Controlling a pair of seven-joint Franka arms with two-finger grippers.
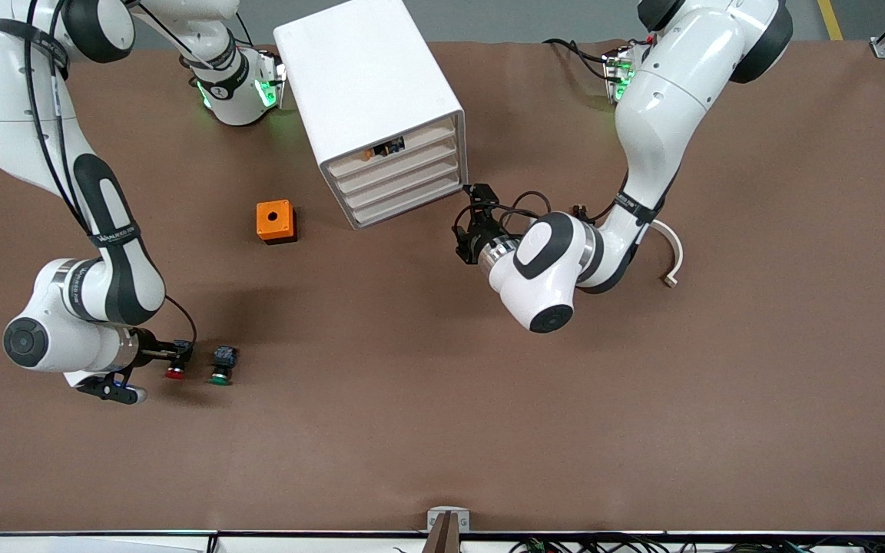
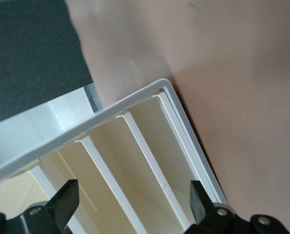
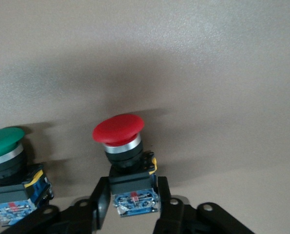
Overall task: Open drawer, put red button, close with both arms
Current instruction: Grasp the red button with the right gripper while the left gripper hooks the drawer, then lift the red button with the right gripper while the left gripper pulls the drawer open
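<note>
The red button lies on the brown table near the right arm's end, red cap toward the front camera. My right gripper is closing on its black-and-blue block body; the right wrist view shows a finger on each side of the block and the red cap ahead. The white cabinet stands at the middle; the notched drawer is the top one, and all four fronts look flush. My left gripper is open at the cabinet's lower front corner, facing the drawer fronts.
A green-capped button lies beside the red one, toward the middle; it shows in the right wrist view. An orange box with a hole sits by the cabinet. A white curved piece lies near the left arm.
</note>
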